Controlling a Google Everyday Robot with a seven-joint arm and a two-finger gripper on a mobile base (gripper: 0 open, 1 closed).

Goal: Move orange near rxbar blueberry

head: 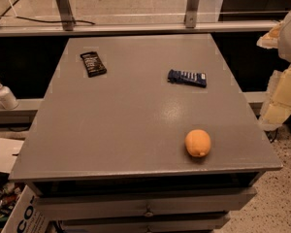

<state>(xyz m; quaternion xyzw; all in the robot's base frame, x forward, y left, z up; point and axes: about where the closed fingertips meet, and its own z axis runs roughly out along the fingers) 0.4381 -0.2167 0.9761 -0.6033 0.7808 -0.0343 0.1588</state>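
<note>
Camera view: matte oval orange (198, 143) at five o'clock; flat rxbar blueberry (186, 77) at one; pale blocky gripper (281, 98) at three, openness unclear.

On the table (126, 110), the orange (198, 143) lies at lower right near the front edge, with the rxbar blueberry (186, 77) well behind it. Another snack bar (93, 63) lies upper left. The gripper (281, 96) hangs at the frame's right edge, beside the table.
</note>
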